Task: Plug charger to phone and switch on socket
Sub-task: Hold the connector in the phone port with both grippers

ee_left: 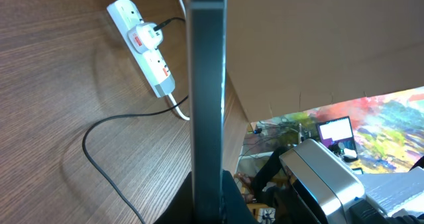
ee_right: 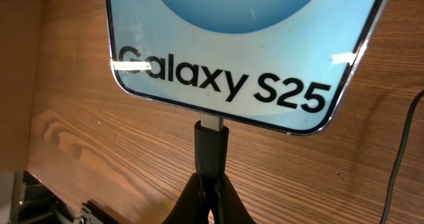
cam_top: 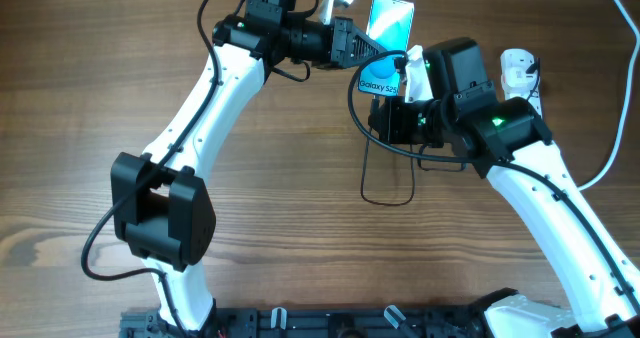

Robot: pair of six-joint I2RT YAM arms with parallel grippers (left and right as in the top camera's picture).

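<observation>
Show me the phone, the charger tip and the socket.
phone (ee_right: 278, 58), right wrist view, white lower band of screen
charger (ee_right: 211, 144), right wrist view, black connector tip under the phone
socket (ee_left: 158, 70), left wrist view, white strip body

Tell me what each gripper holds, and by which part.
Left gripper: the phone, clamped at one long side. Right gripper: the charger, pinched by its connector tip at the phone's bottom edge.
</observation>
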